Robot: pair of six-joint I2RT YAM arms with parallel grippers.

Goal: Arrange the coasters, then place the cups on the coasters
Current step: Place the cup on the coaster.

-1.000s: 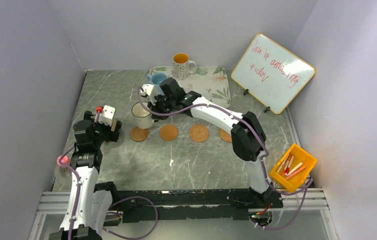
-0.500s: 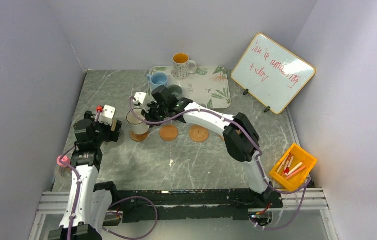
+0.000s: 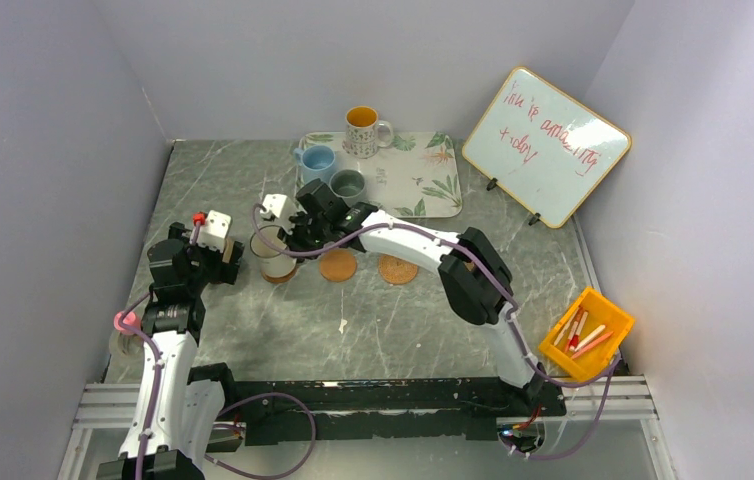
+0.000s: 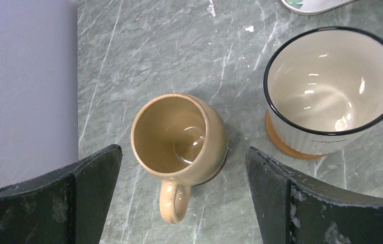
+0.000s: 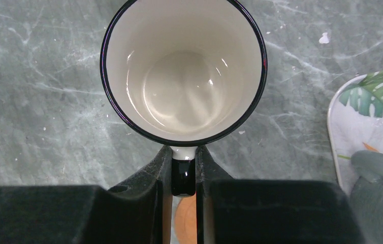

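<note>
Right now my right fingers [image 5: 144, 198] are clamped on the handle of the white mug [image 5: 184, 71], which points back toward my wrist. Its base sits over the coaster [image 4: 280, 144], whose edge peeks out underneath; touchdown I cannot confirm. My left fingers [image 4: 77, 193] hang wide open astride the tan mug [image 4: 179, 134], just beside it on the table [image 4: 154, 51].

Cups [image 3: 316, 160]: five were in view.
Coasters [image 3: 337, 265]: four were visible.
Leaf-print tray [image 3: 403, 175]: one.
Whiteboard [image 3: 545, 145]: one.
Yellow bin [image 3: 611, 306]: one.

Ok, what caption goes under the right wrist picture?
The right gripper pinches the white mug by its handle, leafy tray nearby.
</note>
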